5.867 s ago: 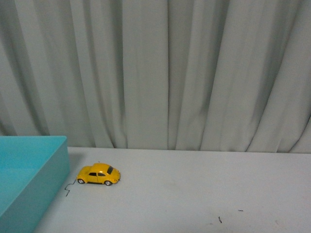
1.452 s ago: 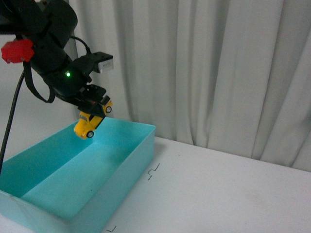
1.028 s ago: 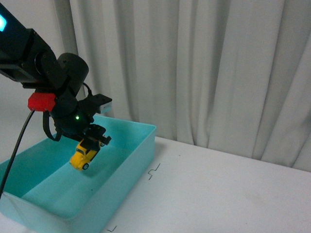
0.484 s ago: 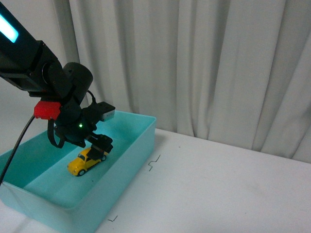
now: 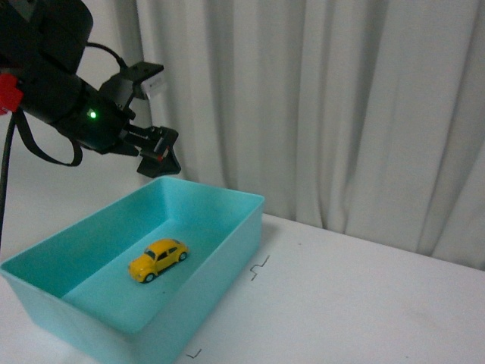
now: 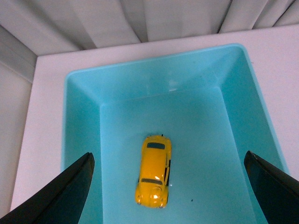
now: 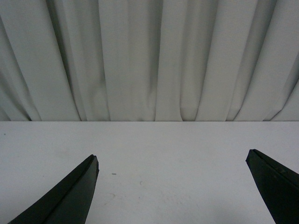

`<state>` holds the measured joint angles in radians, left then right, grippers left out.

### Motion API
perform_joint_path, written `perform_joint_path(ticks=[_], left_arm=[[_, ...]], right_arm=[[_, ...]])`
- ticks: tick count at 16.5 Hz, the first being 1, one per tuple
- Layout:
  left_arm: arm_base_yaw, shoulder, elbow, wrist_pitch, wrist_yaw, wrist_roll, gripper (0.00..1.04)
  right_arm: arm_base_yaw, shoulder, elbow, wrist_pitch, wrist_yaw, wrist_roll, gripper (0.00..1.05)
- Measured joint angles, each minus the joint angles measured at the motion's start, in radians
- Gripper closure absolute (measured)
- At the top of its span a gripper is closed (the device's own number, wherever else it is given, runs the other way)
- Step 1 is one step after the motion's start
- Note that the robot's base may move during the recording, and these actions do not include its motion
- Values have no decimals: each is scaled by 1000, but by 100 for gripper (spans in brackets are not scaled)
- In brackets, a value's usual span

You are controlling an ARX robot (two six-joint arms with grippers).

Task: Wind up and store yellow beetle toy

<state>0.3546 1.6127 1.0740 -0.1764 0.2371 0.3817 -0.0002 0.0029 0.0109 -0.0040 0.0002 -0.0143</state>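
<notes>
One beetle toy [image 5: 158, 259] lengthwise in bin [image 5: 235, 243]

yellow beetle toy [image 5: 158, 259] released into bin [image 5: 227, 250], left hand [image 5: 159, 155] risen, parted

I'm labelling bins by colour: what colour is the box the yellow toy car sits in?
The box is light turquoise, clearest in the left wrist view.

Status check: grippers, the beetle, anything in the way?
Left gripper open, empty, above the teal bin. Right gripper open over the table. Yellow beetle toy upright inside bin. Nothing blocking.
</notes>
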Motion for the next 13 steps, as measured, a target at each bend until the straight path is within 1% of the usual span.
perform_joint_path(ticks=[1,2,3,4,5,6,8,9,10,12,13], left_arm=[[30,-86,-44,-5,40,-7,7],[61,-196,-149,219,114,-68,12],[61,-311,-278,444,138,-166,23],[29,-449,-413,579,126,-254,34],[-31,-603,-520,576,90,-311,46],[-79,-707,-576,518,53,-333,55],[-107,-764,-605,486,29,-344,61],[-129,-814,-636,486,10,-351,66],[-135,-829,-645,489,5,-353,68],[-173,-941,-722,523,-55,-365,90],[-193,-975,-769,530,-81,-374,102]], right_arm=[[0,0,0,0,0,0,7],[0,0,0,0,0,0,7],[0,0,0,0,0,0,7],[0,0,0,0,0,0,7],[0,0,0,0,0,0,7],[0,0,0,0,0,0,7],[0,0,0,0,0,0,7],[0,0,0,0,0,0,7],[0,0,0,0,0,0,7],[0,0,0,0,0,0,7],[0,0,0,0,-3,0,7]])
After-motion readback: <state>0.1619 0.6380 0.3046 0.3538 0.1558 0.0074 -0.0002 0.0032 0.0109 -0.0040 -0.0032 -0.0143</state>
